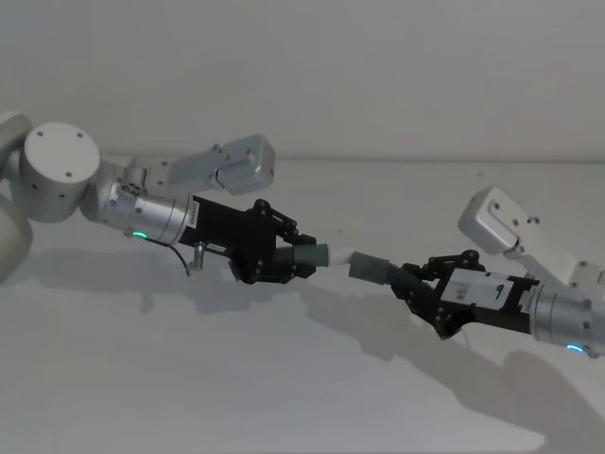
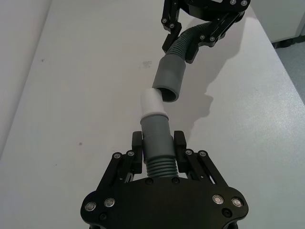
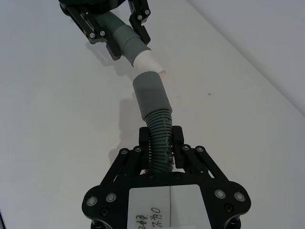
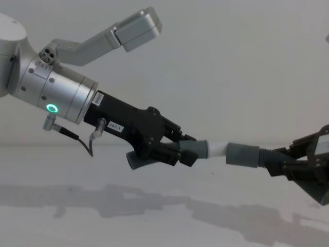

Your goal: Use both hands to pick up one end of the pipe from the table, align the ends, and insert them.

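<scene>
Left to right across the head view. The left gripper [image 1: 295, 257], on a silver arm with a green ring light, reached in from the left and was raised above the table [image 1: 189, 378]. Its fingers [image 2: 137, 151] were clamped on one pipe piece: a ribbed hose [image 2: 158, 166] with a smooth grey cuff [image 2: 155, 131] that ended in a white spigot [image 2: 153, 102]. In the chest view the ribbed tail of this piece [image 4: 138, 160] hung out below and behind the black gripper body.

At the centre, the white spigot [image 1: 338, 253] pointed toward the open mouth of the second piece's collar [image 1: 369, 267]. In the left wrist view the white tip sat just at the collar's rim [image 2: 167, 91], slightly off its axis; whether it had entered the mouth cannot be told. In the chest view the spigot [image 4: 217, 149] and the collar [image 4: 242, 154] lay nearly in line, end to end, both held clear of the table.

To the right, the right gripper [image 1: 413, 281] came in from the right edge. Its fingers [image 3: 146, 141] pinched the darker ribbed hose [image 3: 159, 136] just behind the smooth collar [image 3: 150, 93], which pointed toward the left gripper [image 3: 116, 28].
</scene>
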